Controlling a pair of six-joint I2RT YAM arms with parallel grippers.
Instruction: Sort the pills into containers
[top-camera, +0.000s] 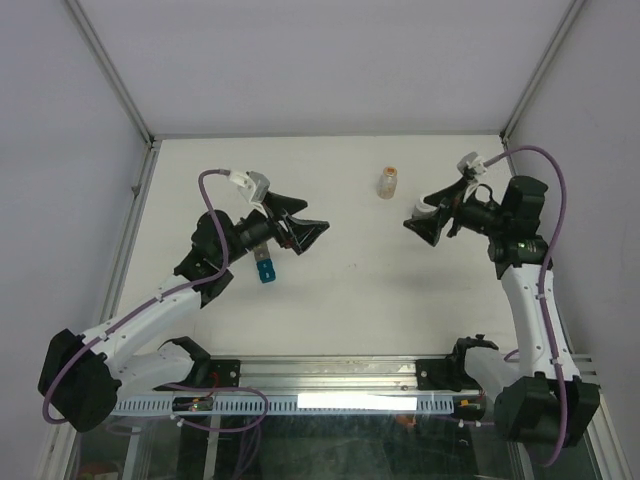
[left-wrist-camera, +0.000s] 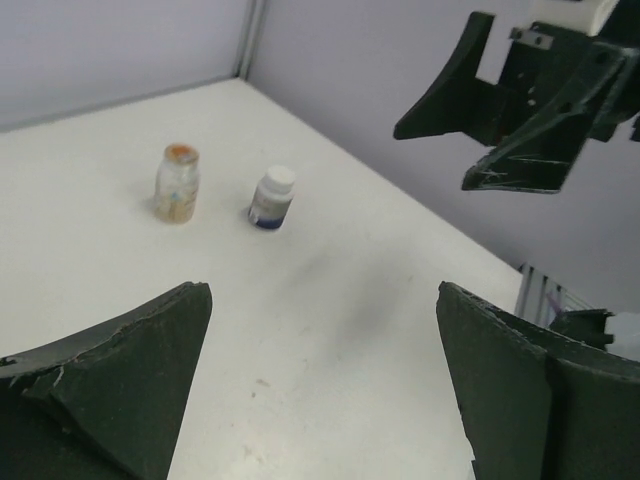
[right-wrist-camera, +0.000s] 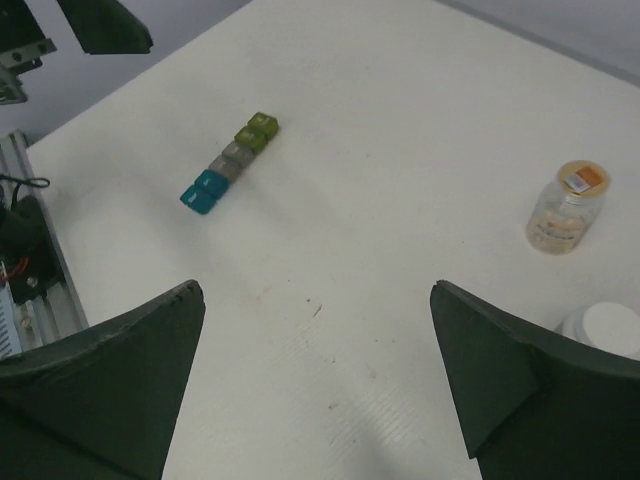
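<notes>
With left gripper (left-wrist-camera: 322, 300) and right gripper (right-wrist-camera: 317, 290) gaping empty, we judge the containers (right-wrist-camera: 230, 160) light, stiff, best pinched across their width.

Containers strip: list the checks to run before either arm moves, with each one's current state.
1. Left jaws open and empty: ok.
2. Right jaws open and empty: ok.
3. Containers in clear view on table: ok.
4. Compartment lids open: cannot tell.
5. Clear bottle and white-capped bottle upright: ok.
6. Bottle caps off: not ok, both on.
</notes>
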